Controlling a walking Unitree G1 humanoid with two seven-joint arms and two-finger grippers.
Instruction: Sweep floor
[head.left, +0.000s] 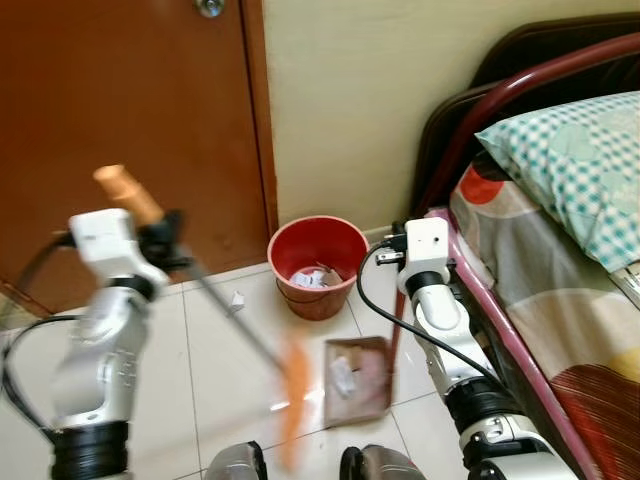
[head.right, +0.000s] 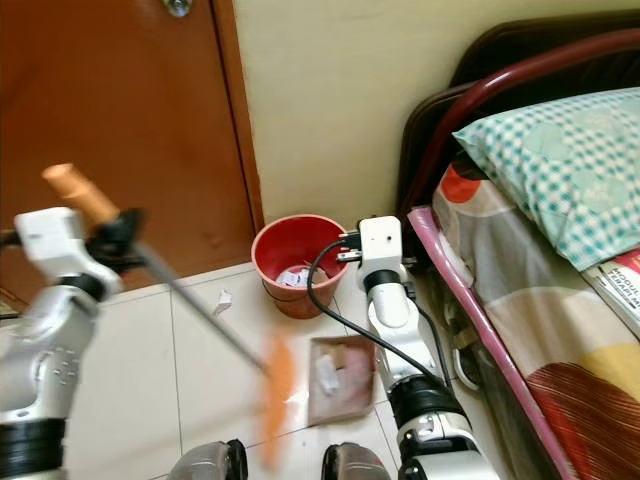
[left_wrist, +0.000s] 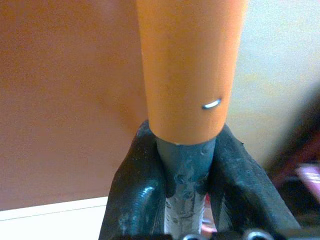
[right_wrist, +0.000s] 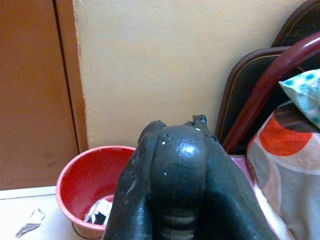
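Observation:
My left gripper (head.left: 168, 240) is shut on a broom's grey shaft (left_wrist: 185, 165), just below its orange grip (head.left: 127, 193). The broom slants down to blurred orange bristles (head.left: 293, 385) on the white tile floor, beside a brown dustpan (head.left: 357, 380) that holds paper scraps. My right gripper (right_wrist: 180, 145) is shut on the black top of the dustpan handle, a thin dark red rod (head.left: 396, 320) running down to the pan. A loose paper scrap (head.left: 237, 300) lies on the tiles left of the bucket.
A red bucket (head.left: 318, 262) with paper trash stands against the yellow wall behind the dustpan. A brown door (head.left: 130, 100) is at the left. A bed with a maroon frame (head.left: 500, 100) and a checked pillow (head.left: 580, 160) runs along the right.

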